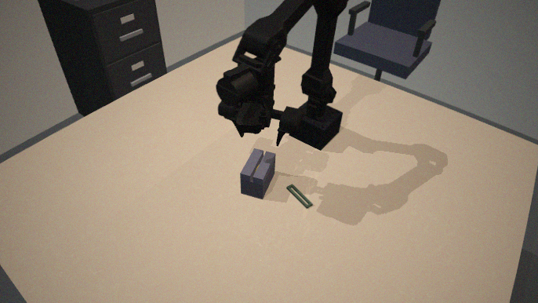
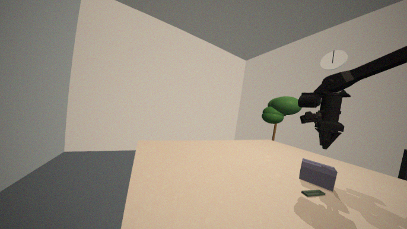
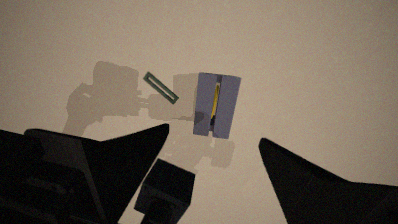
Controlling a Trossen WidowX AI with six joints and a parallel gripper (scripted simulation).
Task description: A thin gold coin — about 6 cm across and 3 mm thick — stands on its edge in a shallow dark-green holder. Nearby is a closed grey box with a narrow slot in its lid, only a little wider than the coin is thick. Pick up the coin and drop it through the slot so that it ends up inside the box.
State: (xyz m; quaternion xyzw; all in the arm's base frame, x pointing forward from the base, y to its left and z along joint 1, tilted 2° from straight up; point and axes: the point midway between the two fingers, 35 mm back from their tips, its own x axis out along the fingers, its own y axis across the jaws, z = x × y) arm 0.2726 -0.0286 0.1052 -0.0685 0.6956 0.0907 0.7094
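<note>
Gripper (image 3: 212, 150) hangs well above the grey box (image 1: 256, 173), jaws spread about as wide as they go and holding nothing. The gold coin (image 3: 215, 100) shows as a yellow sliver down inside the slot. The green holder (image 1: 299, 196) lies flat just beside the box (apart, not touching). Both sit mid-table (image 1: 118, 220), far from every edge.
</note>
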